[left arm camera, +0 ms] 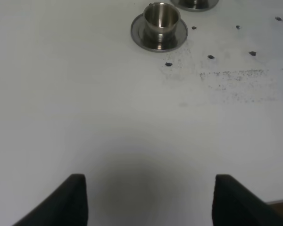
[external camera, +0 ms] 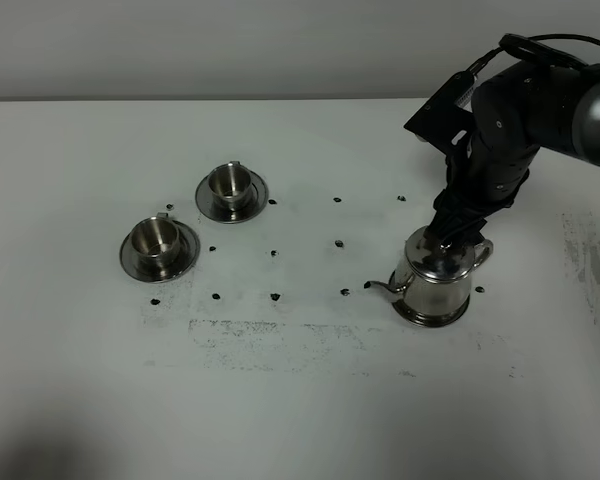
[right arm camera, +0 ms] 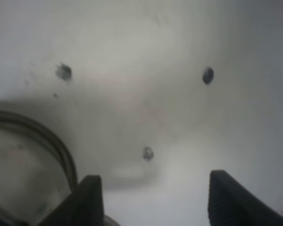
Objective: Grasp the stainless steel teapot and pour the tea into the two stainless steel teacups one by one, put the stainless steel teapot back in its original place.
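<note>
The stainless steel teapot (external camera: 435, 280) is seen standing upright, toward the right edge of the white tabletop (external camera: 300, 400) and about midway between the near and far edges, with its thin spout turned toward the left edge. The right gripper (right arm camera: 153, 181) is held low over the teapot's lid and handle. In the right wrist view its dark fingers (right arm camera: 90, 200) are spread wide, nothing is gripped between them, and a blurred steel curve of the teapot is seen just beside one finger; whether it is touched cannot be told. The two stainless steel teacups are found left of the middle, in the far half of the table, each on a saucer. One teacup (external camera: 159, 238) is set nearer the left edge, and the other teacup (external camera: 229, 182) is set closer to the far edge. Small black marks (external camera: 338, 243) are scattered between cups and teapot. The left gripper (left arm camera: 150, 181) is shown with its jaws wide apart and empty above bare table.
</note>
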